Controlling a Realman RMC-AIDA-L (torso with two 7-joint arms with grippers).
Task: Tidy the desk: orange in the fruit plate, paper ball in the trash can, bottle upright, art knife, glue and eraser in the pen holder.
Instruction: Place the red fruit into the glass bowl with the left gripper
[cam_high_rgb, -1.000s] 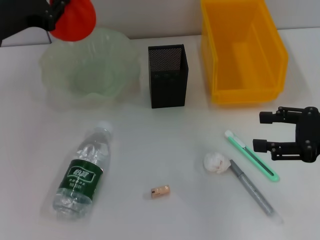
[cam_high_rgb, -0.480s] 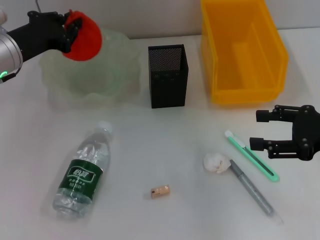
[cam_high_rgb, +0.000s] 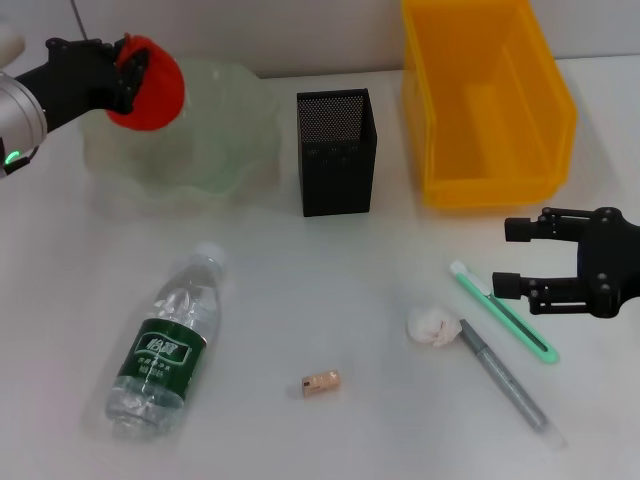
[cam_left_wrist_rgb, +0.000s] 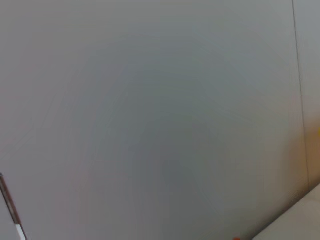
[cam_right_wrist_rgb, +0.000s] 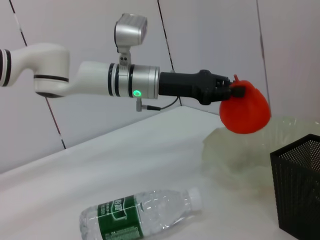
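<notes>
We see our left gripper (cam_high_rgb: 128, 75) clamped on the orange (cam_high_rgb: 150, 85), holding it in the air over the far-left rim of the fruit plate (cam_high_rgb: 225, 130) at the far left of the desk. Our right gripper (cam_high_rgb: 525, 258) hangs with fingers spread and empty at the right, just beside the green art knife (cam_high_rgb: 500, 310), near the paper ball (cam_high_rgb: 432, 325).

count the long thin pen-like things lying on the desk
2. The green art knife lies just below the open right gripper, beside the paper ball. The grey pen lies next to it, nearer the robot. None show in the pen holder.
</notes>
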